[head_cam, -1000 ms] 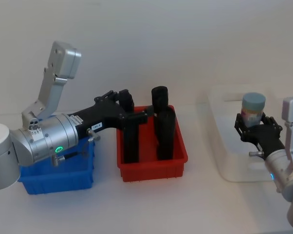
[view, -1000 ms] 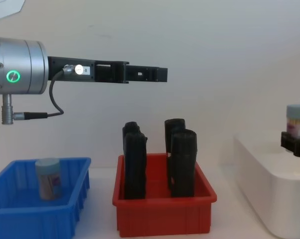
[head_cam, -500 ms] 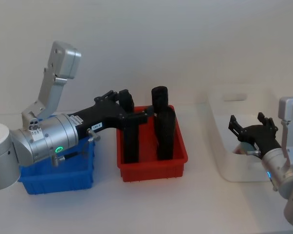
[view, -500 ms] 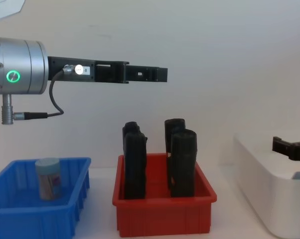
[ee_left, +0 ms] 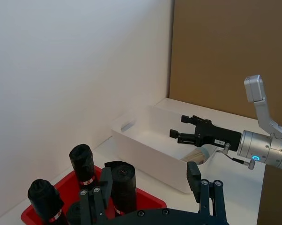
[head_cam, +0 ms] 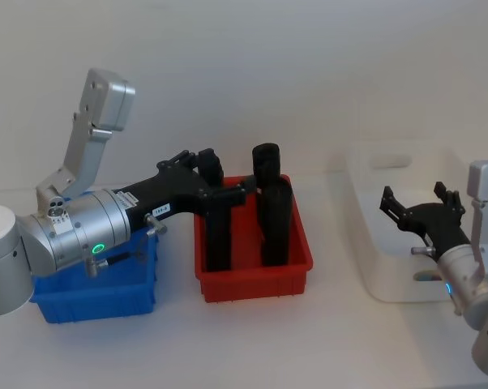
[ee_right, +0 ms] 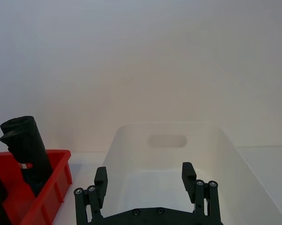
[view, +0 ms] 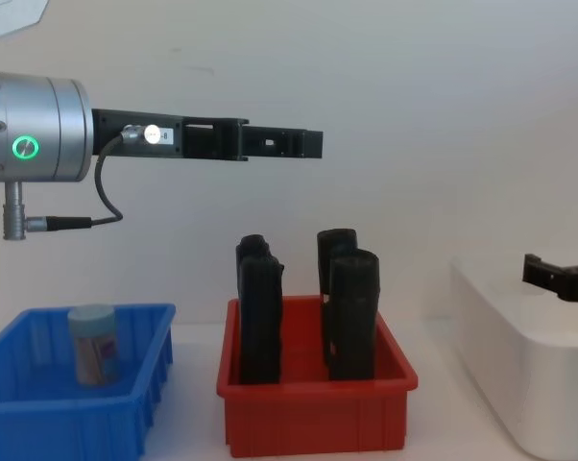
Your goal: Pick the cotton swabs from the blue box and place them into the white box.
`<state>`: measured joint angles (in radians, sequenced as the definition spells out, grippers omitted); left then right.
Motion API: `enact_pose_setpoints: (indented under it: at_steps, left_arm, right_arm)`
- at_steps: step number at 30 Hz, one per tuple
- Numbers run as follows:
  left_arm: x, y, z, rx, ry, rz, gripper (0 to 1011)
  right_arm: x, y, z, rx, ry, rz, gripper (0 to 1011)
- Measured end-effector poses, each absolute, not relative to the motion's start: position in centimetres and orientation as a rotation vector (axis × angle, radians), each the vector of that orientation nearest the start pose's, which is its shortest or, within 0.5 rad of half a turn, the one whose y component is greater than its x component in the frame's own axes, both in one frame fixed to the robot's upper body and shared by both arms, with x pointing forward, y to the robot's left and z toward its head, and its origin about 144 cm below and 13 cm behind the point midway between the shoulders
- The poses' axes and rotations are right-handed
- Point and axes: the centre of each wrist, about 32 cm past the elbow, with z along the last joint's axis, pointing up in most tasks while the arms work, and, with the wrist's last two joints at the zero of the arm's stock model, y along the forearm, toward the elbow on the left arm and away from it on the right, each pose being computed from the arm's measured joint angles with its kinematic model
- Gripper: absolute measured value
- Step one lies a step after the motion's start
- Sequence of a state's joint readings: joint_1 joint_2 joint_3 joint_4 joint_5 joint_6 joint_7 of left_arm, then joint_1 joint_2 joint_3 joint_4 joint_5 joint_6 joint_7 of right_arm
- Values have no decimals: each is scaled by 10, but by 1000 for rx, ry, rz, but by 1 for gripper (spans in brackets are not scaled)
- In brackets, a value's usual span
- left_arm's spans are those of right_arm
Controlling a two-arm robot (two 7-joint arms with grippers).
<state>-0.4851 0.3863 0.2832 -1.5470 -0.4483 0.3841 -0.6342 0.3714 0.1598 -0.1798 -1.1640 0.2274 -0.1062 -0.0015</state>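
Right hand (head_cam: 414, 197) spread wide, cotton swabs (ee_left: 196, 154) beneath it, in white box (head_cam: 359, 211)

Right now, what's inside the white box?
One swab tub, apparently tipped over, near the front wall of the white box. The open right end effector above covers part of the floor, so more could be hidden.

Most of the blue box (head_cam: 98, 298) behind the left arm (head_cam: 75, 233).

Your black two-fingered right gripper (head_cam: 414, 199) hangs low on your right, fingers spread wide and empty. Your black left gripper (view: 308, 144) reaches forward level on its silver arm (view: 35, 130), fingers likewise apart.
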Motion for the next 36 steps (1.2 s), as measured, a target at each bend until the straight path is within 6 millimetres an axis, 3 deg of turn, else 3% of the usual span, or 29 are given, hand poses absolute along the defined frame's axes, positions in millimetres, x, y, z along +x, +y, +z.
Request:
enact_pose_setpoints:
  at_steps: [19,36]
  left_arm:
    - [557,255,1297,70,-3,712,1004]
    - [536,233,1260,97,-104,883,1004]
  right_arm:
    - [551,-243,1153,82,-51,-1472,1001]
    - [511,-245,1164,58,-68,-1387,1001]
